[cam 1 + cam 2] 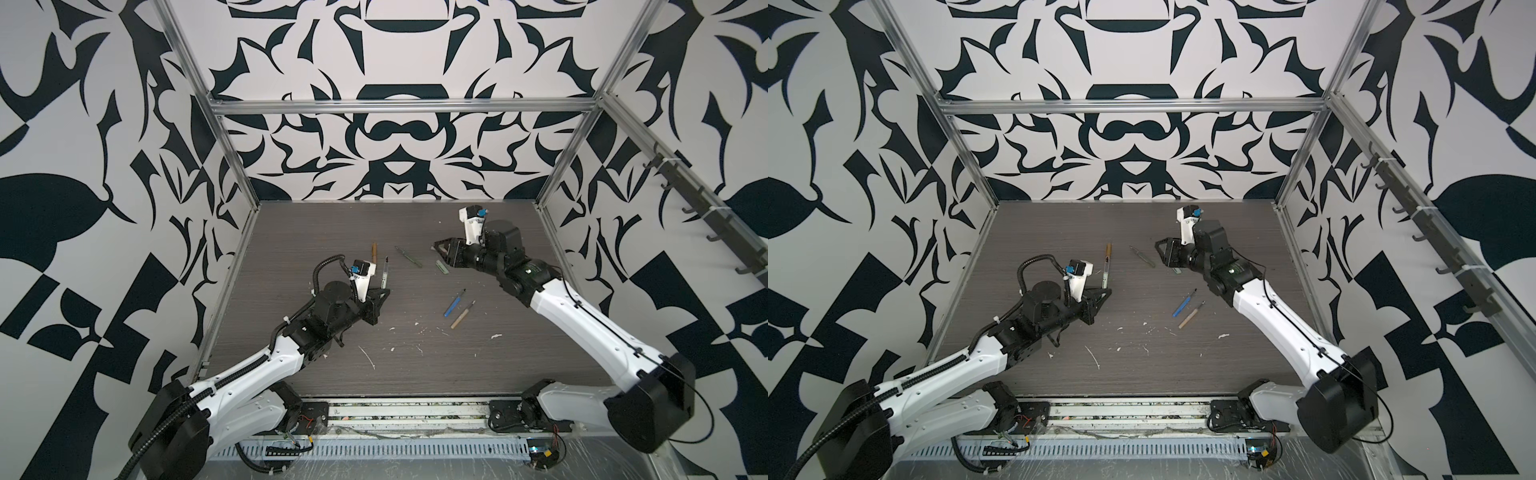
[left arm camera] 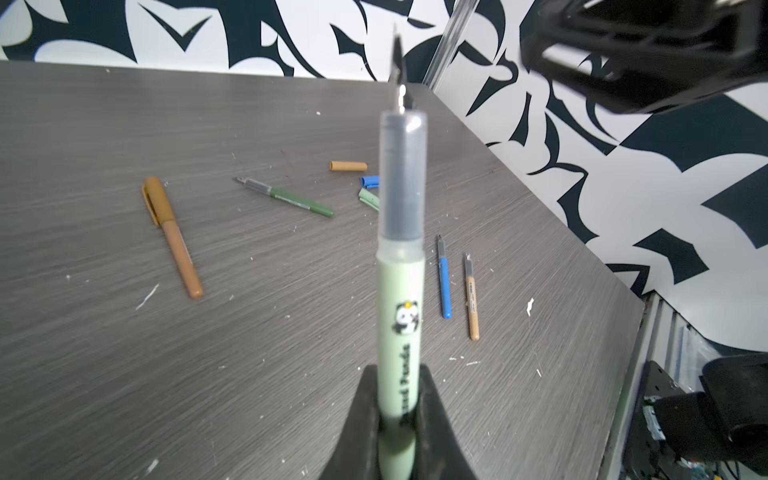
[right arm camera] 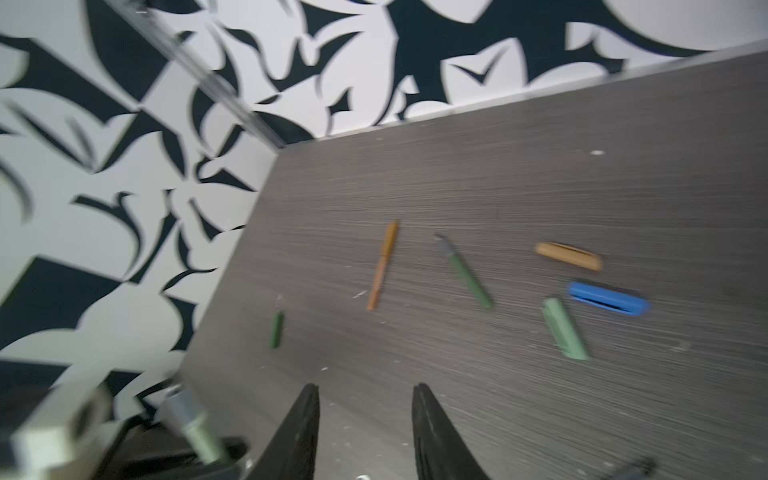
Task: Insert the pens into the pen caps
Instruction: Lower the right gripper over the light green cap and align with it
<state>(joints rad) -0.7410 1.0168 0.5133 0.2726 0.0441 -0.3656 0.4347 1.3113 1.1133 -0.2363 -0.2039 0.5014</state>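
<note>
My left gripper (image 2: 401, 370) is shut on the pale green pen (image 2: 401, 291), holding it dark tip up above the table (image 1: 385, 272). My right gripper (image 3: 365, 388) is open and empty, raised over the table's back half, just right of the middle. Below it lie a light green cap (image 3: 564, 328), a blue cap (image 3: 609, 298) and a tan cap (image 3: 568, 256). A dark green cap (image 3: 276, 330) lies apart near the left wall. The dark green pen (image 1: 409, 257), blue pen (image 1: 454, 302) and tan pen (image 1: 462, 315) lie uncapped. The ochre-brown pen (image 2: 172, 237) wears its cap.
White flecks and scratches (image 1: 368, 358) mark the dark wood table (image 1: 332, 374) toward the front. Patterned walls and aluminium posts (image 1: 232, 149) close in the left, back and right sides. A cable rail (image 1: 395, 449) runs along the front edge.
</note>
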